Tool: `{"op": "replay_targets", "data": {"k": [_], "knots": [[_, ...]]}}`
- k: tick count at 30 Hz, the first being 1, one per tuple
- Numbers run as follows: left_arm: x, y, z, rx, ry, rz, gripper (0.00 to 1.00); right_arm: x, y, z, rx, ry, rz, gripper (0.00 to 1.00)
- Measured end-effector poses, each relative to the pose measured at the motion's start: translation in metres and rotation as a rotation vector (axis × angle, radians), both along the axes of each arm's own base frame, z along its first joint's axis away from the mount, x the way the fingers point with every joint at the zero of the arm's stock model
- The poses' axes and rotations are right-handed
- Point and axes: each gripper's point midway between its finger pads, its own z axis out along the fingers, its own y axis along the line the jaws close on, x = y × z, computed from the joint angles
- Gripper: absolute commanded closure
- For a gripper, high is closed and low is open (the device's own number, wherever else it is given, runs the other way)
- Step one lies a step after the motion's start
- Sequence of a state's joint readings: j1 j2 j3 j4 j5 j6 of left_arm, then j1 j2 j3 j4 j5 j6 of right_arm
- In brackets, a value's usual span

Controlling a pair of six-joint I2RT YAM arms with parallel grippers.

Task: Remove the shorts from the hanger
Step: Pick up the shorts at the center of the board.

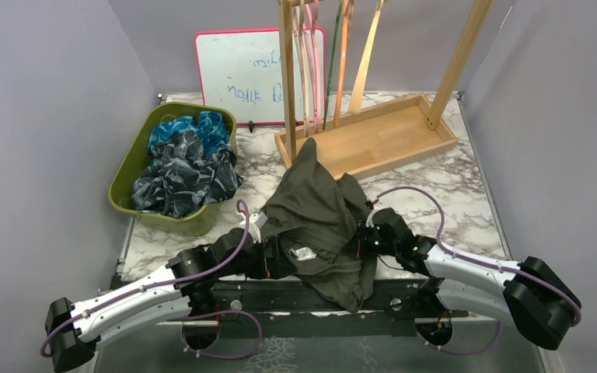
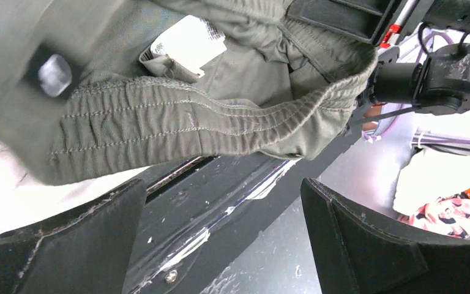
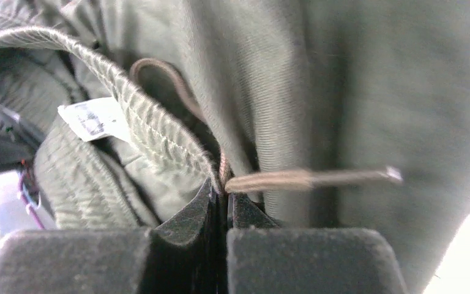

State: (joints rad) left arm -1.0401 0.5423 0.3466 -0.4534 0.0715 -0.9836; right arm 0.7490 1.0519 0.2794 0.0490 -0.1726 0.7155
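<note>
The dark olive green shorts (image 1: 319, 210) rise in a peak toward the hangers (image 1: 308, 70) on the wooden rack, and their waistband spreads between both grippers. My right gripper (image 3: 223, 188) is shut on the shorts' waistband edge (image 3: 159, 131), right beside the brown drawstring (image 3: 306, 179). In the top view its fingers sit under the cloth at the shorts' right side (image 1: 361, 245). My left gripper (image 2: 223, 190) is open below the ribbed waistband (image 2: 177, 116) with nothing between its fingers. From above, the left gripper (image 1: 276, 252) is in plain view. I cannot tell which hanger holds the peak.
A green bin (image 1: 136, 155) at the left holds dark navy leaf-print shorts (image 1: 183, 175) and blue shorts (image 1: 202, 128). The rack's wooden base tray (image 1: 381, 140) stands behind the olive shorts. A whiteboard (image 1: 237, 74) leans on the back wall. The table's dark front rail (image 2: 220, 208) lies under my left gripper.
</note>
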Motion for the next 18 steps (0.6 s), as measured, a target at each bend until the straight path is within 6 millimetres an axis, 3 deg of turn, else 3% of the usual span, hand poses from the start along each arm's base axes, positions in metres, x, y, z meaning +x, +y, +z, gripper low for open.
{"op": "replay_targets", "data": {"k": [4,12,18], "knots": [[0.001,-0.005,-0.005,-0.014,0.023,0.016,0.01,0.002,-0.010,-0.011,0.004,0.014,-0.102,0.99],[0.015,-0.016,-0.038,-0.036,0.085,0.134,0.01,-0.001,-0.003,-0.011,0.092,0.024,-0.104,0.99],[0.042,-0.033,-0.026,-0.111,0.029,0.240,0.01,-0.014,0.006,-0.007,0.156,0.027,-0.020,0.98]]}}
